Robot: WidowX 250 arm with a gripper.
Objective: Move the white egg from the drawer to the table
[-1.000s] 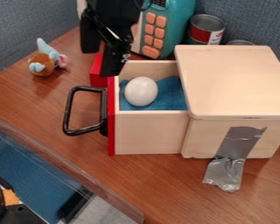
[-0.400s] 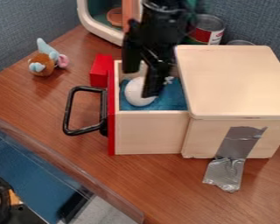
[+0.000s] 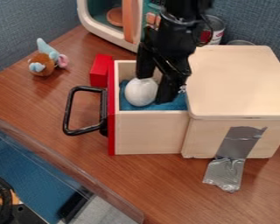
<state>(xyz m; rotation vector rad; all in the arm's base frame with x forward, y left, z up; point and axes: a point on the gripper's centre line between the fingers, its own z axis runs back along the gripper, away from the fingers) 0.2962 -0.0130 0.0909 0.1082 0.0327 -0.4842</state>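
The black gripper (image 3: 154, 90) has moved across and down since the first picture, from up by the red front of the drawer (image 3: 150, 132) to right at the white egg (image 3: 140, 92). The egg has not moved. The jaws are apart: one is at the back of the egg, and the other comes down by its right side in the view. I can't tell if they touch it.

The egg is in the open drawer, on a blue cloth (image 3: 171, 105). The drawer has a red front (image 3: 111, 118) with a black handle (image 3: 66, 111) on it. It sticks out of a light wooden box (image 3: 236, 83) with a flat top. Gray tape (image 3: 239, 142) runs down the box and onto the brown table (image 3: 166, 188).

A red block (image 3: 100, 70) is just behind the red front. Farther back is a toy microwave (image 3: 101, 33) with an orange handle (image 3: 128, 22). A can (image 3: 217, 29) is behind the box, partly hidden by the arm. A small stuffed toy (image 3: 43, 63), brown, blue and pink, lies on the left of the table.
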